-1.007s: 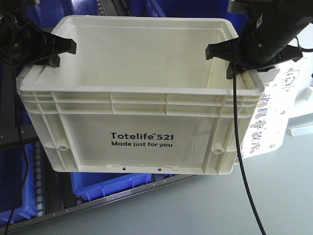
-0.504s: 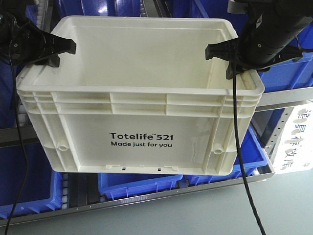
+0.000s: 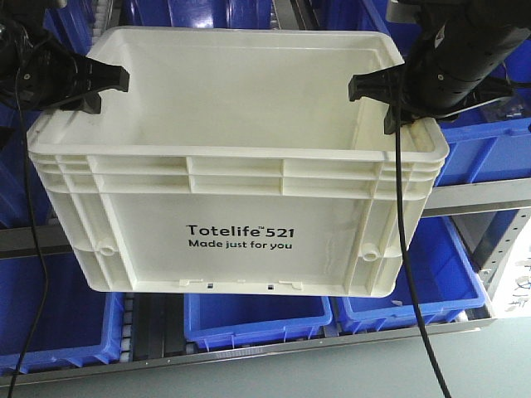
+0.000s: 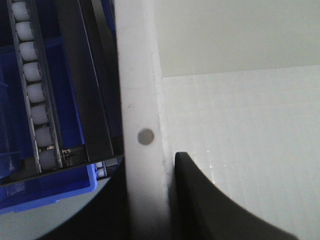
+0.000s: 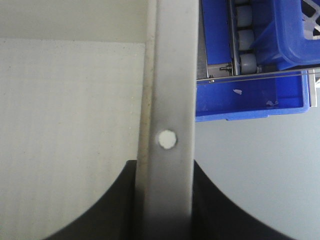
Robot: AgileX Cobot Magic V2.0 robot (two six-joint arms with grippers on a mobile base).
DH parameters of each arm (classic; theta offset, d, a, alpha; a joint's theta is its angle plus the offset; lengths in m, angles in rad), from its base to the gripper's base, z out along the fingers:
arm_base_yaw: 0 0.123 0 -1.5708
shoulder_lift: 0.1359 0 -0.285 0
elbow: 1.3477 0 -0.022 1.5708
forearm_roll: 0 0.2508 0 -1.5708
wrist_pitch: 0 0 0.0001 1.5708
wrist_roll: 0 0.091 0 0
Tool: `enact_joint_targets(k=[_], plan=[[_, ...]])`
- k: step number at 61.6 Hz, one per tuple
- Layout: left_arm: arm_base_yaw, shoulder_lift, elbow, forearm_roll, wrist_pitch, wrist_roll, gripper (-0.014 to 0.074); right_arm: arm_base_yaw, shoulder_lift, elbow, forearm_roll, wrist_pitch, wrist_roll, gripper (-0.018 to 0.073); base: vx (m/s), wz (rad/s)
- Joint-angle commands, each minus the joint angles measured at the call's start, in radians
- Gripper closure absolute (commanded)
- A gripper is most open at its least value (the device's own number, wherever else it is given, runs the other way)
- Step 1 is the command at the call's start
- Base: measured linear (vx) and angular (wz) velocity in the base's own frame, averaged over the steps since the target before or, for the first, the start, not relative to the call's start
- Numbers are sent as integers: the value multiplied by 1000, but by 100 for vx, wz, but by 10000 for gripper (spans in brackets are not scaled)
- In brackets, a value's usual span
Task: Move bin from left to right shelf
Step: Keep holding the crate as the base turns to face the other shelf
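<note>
A cream-white bin [image 3: 241,207] printed "Totelife 521" hangs in the air in front of a shelf, empty inside. My left gripper [image 3: 106,89] is shut on the bin's left rim [image 4: 142,135], one finger inside the wall and one outside. My right gripper [image 3: 375,93] is shut on the bin's right rim [image 5: 167,135] in the same way. The bin is held level between both arms. Its far side and underside are hidden.
Behind the bin stands a metal shelf [image 3: 481,195] with rows of blue bins, such as one at the lower right [image 3: 423,282] and one at the lower left [image 3: 50,315]. Roller tracks [image 4: 32,85] run between the blue bins. Grey floor [image 3: 465,365] lies below.
The background has slid right behind the bin: the white signs at the right are gone and more blue bins fill the view. The bin and both grippers keep the same hold.
</note>
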Motion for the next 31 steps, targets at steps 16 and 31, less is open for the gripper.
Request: enact_joint_targets(k=[16,31], plan=[[1,-60,-34,13,-86,14,485,-6,-61,-40,-19,-101,-8,513,12,8],[1,-60,-34,13,-86,14,485,-6,-61,-40,-19,-101,-8,513,12,5]])
